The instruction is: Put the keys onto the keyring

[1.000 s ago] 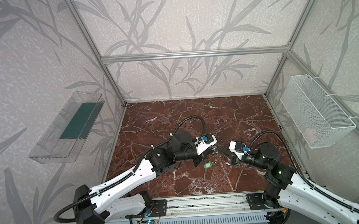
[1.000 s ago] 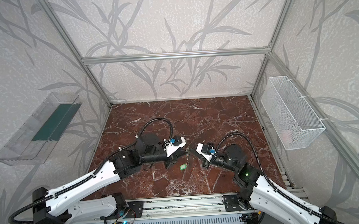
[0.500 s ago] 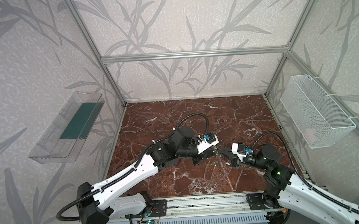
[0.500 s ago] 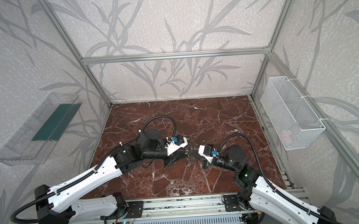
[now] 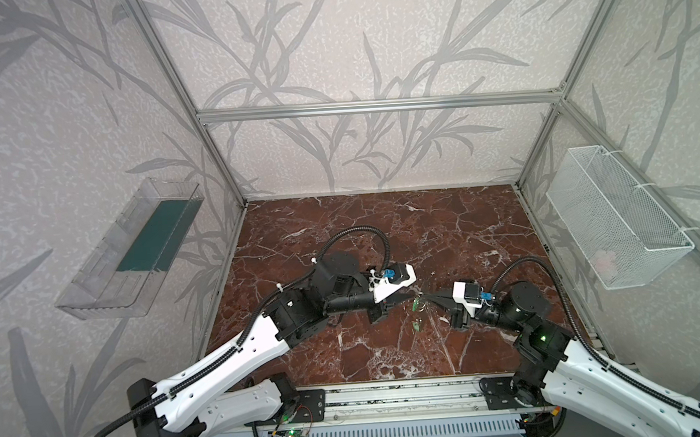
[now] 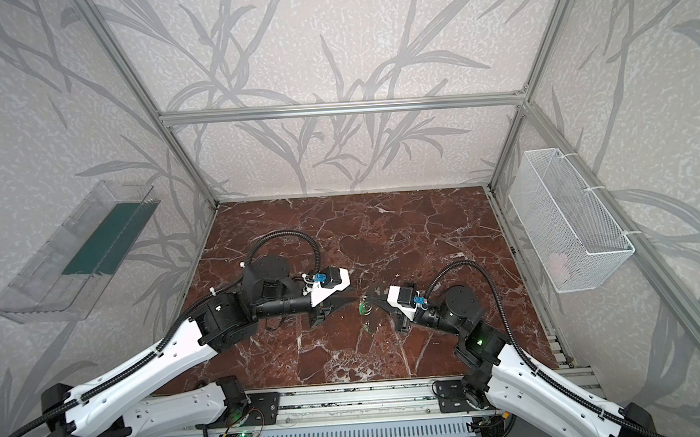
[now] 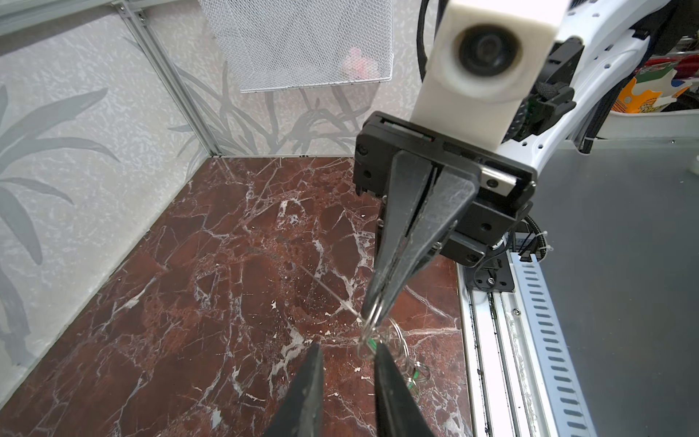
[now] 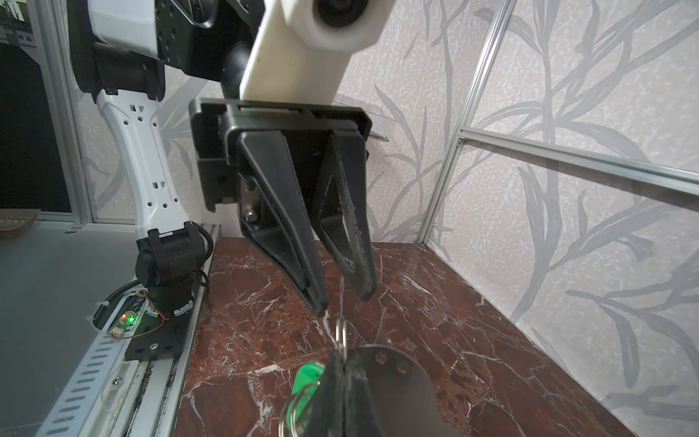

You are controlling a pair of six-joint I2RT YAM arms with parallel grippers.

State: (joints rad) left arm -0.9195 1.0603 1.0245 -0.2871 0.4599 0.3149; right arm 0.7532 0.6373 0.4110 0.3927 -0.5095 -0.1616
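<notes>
1. The right pincer (image 7: 372, 308) is closed, and its tips pinch a thin metal split ring (image 7: 372, 321) that sticks out past them.
2. In the right wrist view this same ring (image 8: 340, 335) stands out from the closed fingertips (image 8: 333, 378) of the right pincer (image 8: 342, 363).
3. Just beside these fingertips there is one green key (image 8: 308, 372) with a wire loop around it. On the other side of them is the grey metal plate of the keyring (image 8: 397, 382), which has small holes.
4. The left pincer (image 8: 344, 302) is open. Its two fingers are apart and nothing is between them.
5. The left pincer's tips are near the ring but apart from it. In the left wrist view one fingertip (image 7: 382, 355) is just beside the hanging rings.
6. In both top views the two pincers point at each other over the middle front part of the red marble worktop (image 5: 424, 231). The green key (image 5: 416, 305) hangs between them, above the worktop.
7. A second small green spot (image 5: 416, 328) shows lower on the marble. It is too small to tell what it is.
</notes>
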